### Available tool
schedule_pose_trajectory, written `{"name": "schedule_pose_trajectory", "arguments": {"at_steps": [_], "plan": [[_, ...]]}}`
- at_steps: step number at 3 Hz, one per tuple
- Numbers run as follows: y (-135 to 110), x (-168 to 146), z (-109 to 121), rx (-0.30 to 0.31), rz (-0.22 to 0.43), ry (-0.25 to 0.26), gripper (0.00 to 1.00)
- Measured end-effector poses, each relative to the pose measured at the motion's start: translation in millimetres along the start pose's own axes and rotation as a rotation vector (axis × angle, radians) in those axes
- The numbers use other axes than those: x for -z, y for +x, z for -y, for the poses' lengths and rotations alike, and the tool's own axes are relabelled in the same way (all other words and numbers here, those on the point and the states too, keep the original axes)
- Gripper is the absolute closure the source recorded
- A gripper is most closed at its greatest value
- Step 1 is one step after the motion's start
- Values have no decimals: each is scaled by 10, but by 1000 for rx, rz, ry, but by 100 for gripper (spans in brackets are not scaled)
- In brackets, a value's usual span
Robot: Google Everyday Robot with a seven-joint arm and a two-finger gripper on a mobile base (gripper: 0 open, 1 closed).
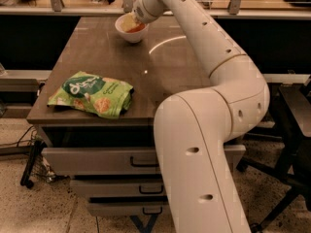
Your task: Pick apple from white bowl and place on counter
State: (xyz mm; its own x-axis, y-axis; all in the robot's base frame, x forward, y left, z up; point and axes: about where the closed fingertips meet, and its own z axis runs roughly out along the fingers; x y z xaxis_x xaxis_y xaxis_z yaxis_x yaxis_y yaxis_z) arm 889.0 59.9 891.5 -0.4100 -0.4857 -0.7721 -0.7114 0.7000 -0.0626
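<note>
Reaching across to the far end of the counter, the arm ends in the gripper, which sits directly over the white bowl, low, at about rim height. The apple lies inside the bowl; we see a band of orange-red just under the gripper's tip. The bowl stands upright near the far edge of the counter. We cannot tell whether the gripper has any hold on the apple, since the wrist covers that spot from this angle.

Our reading: the pick is in hand and the place has not begun, as the fruit is not out of the bowl.

Next move, as we judge it: a firm closure across the apple's widest part, then a straight lift clear of the rim. The bowl looks light with a narrow base, so a sideways drag could tip it or carry it along. After that, a short carry to bare counter beside the bowl. The green snack bag lies well apart at the near left corner, above the grey drawers, and should not interfere.
</note>
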Motion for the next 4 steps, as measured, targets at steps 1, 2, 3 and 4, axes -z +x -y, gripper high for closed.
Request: {"name": "schedule_pose_trajectory", "arguments": {"at_steps": [1, 2, 3, 4], "plan": [[-31, 40, 17, -1, 11, 6, 87], [-98, 137, 64, -1, 36, 19, 100], [-248, 398, 253, -2, 95, 72, 100], [-172, 931, 831, -73, 157, 213, 100]]}}
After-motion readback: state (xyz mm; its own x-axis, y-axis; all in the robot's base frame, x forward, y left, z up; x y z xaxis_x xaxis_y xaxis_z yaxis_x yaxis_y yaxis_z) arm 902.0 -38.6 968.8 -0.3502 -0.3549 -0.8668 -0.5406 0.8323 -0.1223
